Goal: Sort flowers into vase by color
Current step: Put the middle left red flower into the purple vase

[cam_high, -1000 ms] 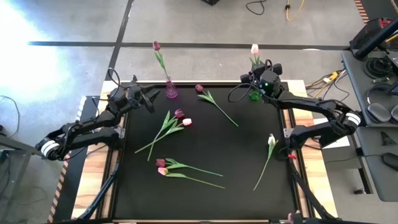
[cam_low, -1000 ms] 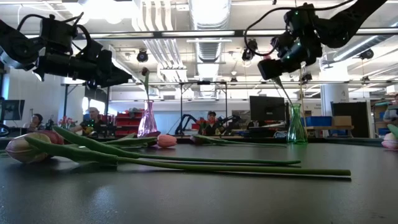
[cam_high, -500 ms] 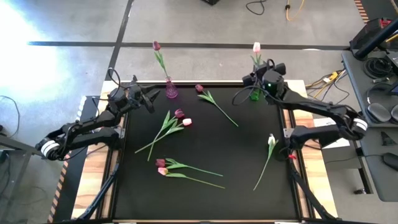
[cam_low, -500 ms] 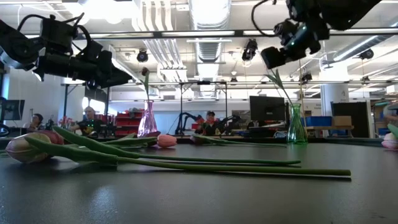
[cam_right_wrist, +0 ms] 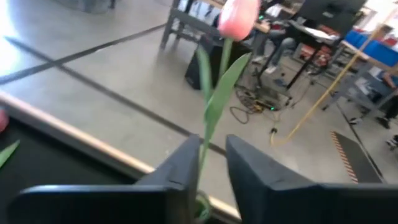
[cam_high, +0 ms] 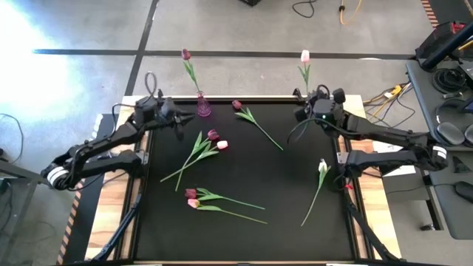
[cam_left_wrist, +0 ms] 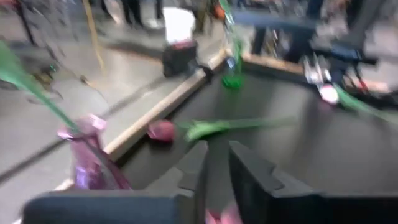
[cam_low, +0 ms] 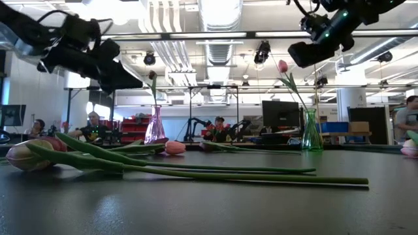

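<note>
Tabletop flowers (cam_high: 222, 201) flat; vased upright.

Vases (cam_high: 202, 108) behind loose tulips (cam_high: 203, 146)

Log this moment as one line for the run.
pink vase: one maroon tulip | green vase: one pink tulip | right gripper: by green vase, slightly open, empty | left gripper: near pink vase, empty | six tulips on table
</note>
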